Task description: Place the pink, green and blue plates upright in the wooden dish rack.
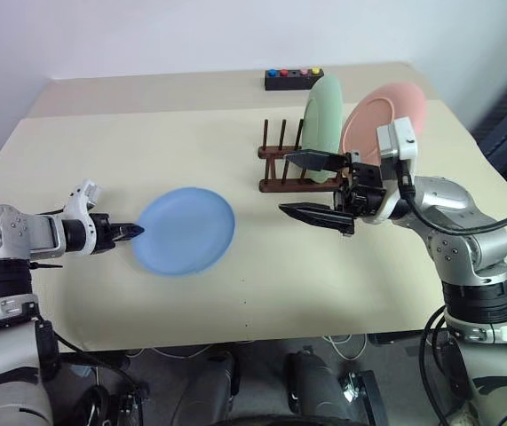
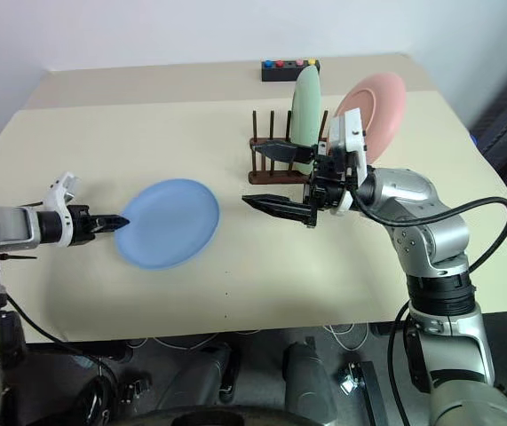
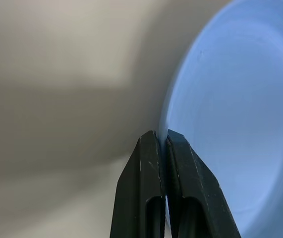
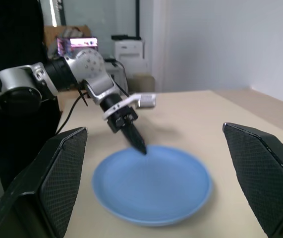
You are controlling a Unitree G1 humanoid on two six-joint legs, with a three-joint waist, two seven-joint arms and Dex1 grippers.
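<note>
The blue plate point(image 1: 184, 231) lies flat on the beige surface point(image 1: 146, 133), toward the robot's left and well apart from the wooden dish rack point(image 1: 280, 164). The left end effector point(image 1: 135, 232) sits at the plate's left rim with its two black fingers point(image 3: 151, 183) pressed together; in the left wrist view the rim's edge meets the thin seam between them, so they seem to pinch the rim, though how much of the edge is caught is hard to tell. The plate itself appears to rest on the surface all round. The right end effector point(image 1: 313, 187) hangs above the surface between the blue plate and the rack, pointing toward the robot's left, its fingers spread wide and holding nothing; in the right wrist view its two pads point(image 4: 57, 183) frame the blue plate and the other arm beyond it. The green plate point(image 1: 322, 124) stands upright on edge among the rack's pegs. The pink plate point(image 1: 384, 117) stands just beside it on the robot's right, tilted back, its lower part hidden behind the right arm. A small black box with coloured buttons point(image 1: 293, 80) lies at the far edge of the surface, behind the rack.
</note>
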